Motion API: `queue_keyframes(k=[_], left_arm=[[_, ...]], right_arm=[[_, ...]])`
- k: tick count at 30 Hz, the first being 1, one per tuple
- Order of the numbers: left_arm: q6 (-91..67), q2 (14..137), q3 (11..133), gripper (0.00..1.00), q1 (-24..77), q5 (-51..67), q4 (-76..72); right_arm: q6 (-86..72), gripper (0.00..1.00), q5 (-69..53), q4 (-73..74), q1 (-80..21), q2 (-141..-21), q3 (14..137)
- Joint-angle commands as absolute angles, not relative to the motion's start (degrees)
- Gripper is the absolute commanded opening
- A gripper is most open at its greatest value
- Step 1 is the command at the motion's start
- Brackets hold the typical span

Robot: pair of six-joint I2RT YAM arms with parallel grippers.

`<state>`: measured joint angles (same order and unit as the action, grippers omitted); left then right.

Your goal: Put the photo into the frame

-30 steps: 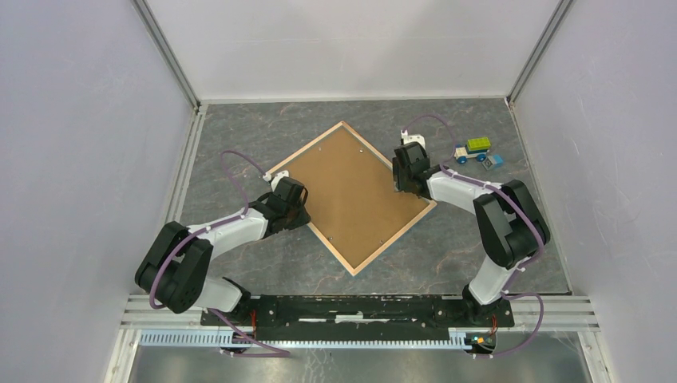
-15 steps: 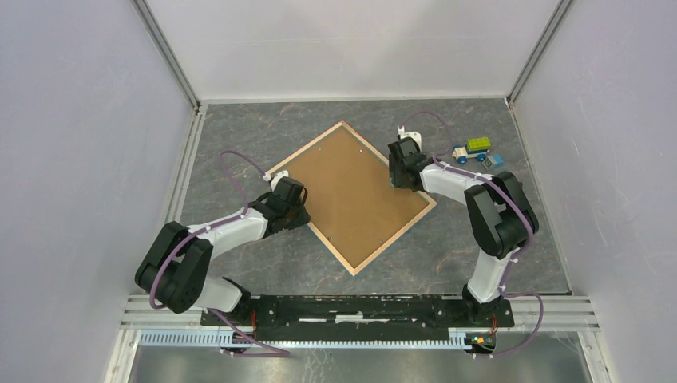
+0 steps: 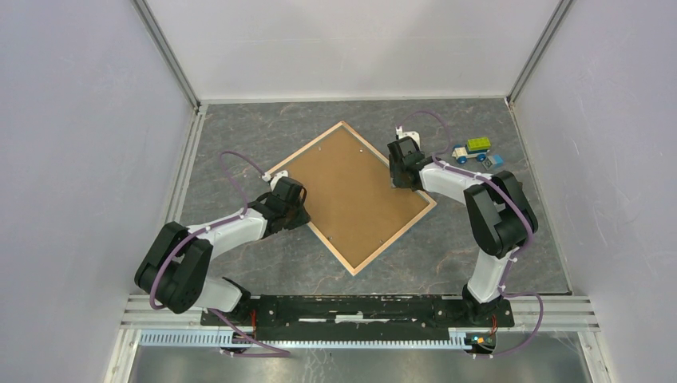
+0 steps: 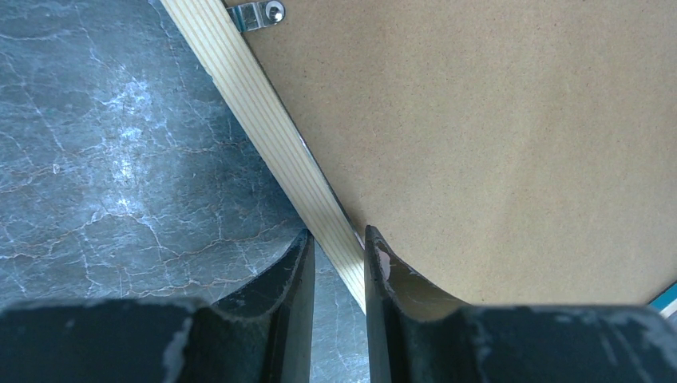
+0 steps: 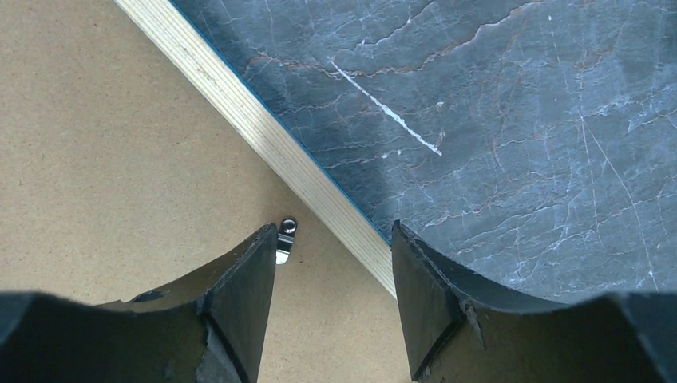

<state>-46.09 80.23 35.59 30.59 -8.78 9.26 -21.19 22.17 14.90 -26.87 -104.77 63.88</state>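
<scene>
Presently, left gripper [image 4: 336,243]: fingers [image 4: 297,275] nearly together, pinching the pale wood rim of the frame [image 4: 255,112] across its width. I judge this a hold to pin the frame while the other arm works.

Right gripper [image 5: 334,235]: fingers [image 5: 243,279] well apart, straddling the opposite rim, with a metal turn clip [image 5: 286,231] just at the inner tip. I read that as lining up on the clip.

Hardboard backing [image 3: 351,191] sits inside the rim, so the frame lies face down. It is mid-table, turned as a diamond, one corner toward the far edge, long axis running far-left to near-right.

Photo not seen in any view. Toy truck [image 3: 477,146] near the far-right corner.
</scene>
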Motion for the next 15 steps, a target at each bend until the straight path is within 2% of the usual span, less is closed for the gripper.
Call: queue_keyframes(k=[1,9,15], left_arm=[[-42.56,81.35,33.84,0.18,30.23,-8.71,10.60],[-42.47,81.38,33.82,0.18,30.08,-8.54,10.52],[-42.50,81.45,33.90,0.18,30.06,-8.53,10.48]], right_arm=[[-19.29,0.61,18.13,19.50,-27.08,-105.70,65.21],[-18.06,0.60,18.82,19.58,-27.09,-104.51,64.11],[-17.61,0.53,19.04,19.34,-27.11,-105.64,64.38]])
